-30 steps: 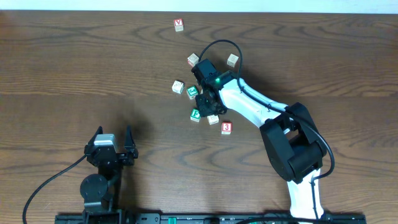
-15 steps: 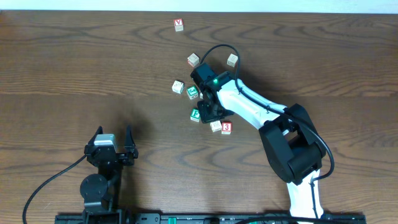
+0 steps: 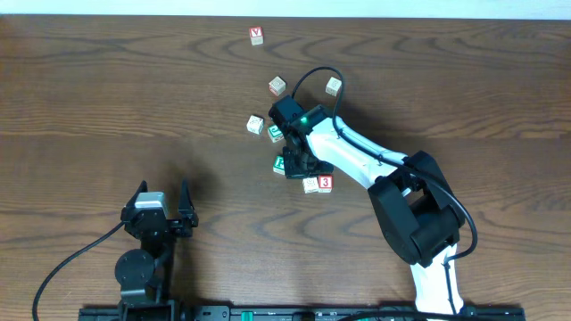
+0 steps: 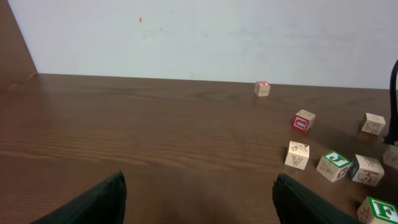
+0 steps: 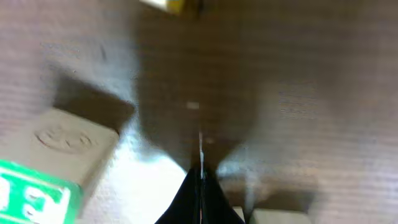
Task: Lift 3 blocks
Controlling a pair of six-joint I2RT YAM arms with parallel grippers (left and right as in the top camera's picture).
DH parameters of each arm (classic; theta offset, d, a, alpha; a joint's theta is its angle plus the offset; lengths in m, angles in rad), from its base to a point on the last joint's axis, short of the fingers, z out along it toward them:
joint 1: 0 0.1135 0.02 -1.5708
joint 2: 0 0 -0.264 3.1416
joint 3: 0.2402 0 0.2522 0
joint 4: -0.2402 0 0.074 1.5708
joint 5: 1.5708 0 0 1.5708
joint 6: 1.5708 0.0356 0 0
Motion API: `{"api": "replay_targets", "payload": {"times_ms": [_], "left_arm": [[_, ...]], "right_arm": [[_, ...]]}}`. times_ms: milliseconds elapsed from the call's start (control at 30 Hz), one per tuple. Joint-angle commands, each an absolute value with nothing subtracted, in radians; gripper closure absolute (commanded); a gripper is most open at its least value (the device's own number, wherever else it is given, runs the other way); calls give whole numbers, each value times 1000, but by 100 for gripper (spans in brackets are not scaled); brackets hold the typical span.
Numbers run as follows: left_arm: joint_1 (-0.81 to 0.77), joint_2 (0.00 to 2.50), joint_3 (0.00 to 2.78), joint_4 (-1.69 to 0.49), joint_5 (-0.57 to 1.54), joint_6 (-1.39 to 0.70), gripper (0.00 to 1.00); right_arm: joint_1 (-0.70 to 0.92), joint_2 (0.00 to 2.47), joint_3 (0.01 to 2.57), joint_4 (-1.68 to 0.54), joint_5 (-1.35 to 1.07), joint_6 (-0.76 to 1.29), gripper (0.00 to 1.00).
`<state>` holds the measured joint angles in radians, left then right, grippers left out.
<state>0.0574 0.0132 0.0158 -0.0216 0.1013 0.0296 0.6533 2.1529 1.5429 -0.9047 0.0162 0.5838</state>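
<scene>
Dark wooden table (image 3: pixel 107 98), white wall (image 4: pixel 205 37) at its far edge, red-lettered cube (image 3: pixel 256 36) alone at the far side, red-faced cube (image 3: pixel 277 86) nearer, plain pale cube (image 3: pixel 333 86) to its right, pale V cube (image 3: pixel 255 125) just left of green J cube (image 3: pixel 276 133), blue-faced cube (image 4: pixel 365 170) just right of that.

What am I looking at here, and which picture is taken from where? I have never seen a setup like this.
Two robot arms sit at a wooden table. One picture looks straight down from above. The other two come from small cameras on each arm's wrist, each looking along its own pincer. The left pincer stands open and empty, well apart from the blocks. The right pincer is shut with nothing between its fingers, low among small wooden letter cubes. Close to it lie the green F cube, a pale cube and the red 3 cube, the last two side by side. Other cubes lie scattered farther back, the red V cube farthest. Nothing is held.
</scene>
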Motion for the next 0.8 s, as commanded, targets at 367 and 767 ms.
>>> {"api": "replay_targets", "payload": {"times_ms": [367, 767], "left_arm": [[62, 11, 4, -62, 121, 29, 24], [62, 11, 4, -62, 122, 29, 24]], "right_arm": [[664, 2158, 1536, -805, -122, 283, 99], [694, 2158, 1535, -929, -35, 365, 99]]}}
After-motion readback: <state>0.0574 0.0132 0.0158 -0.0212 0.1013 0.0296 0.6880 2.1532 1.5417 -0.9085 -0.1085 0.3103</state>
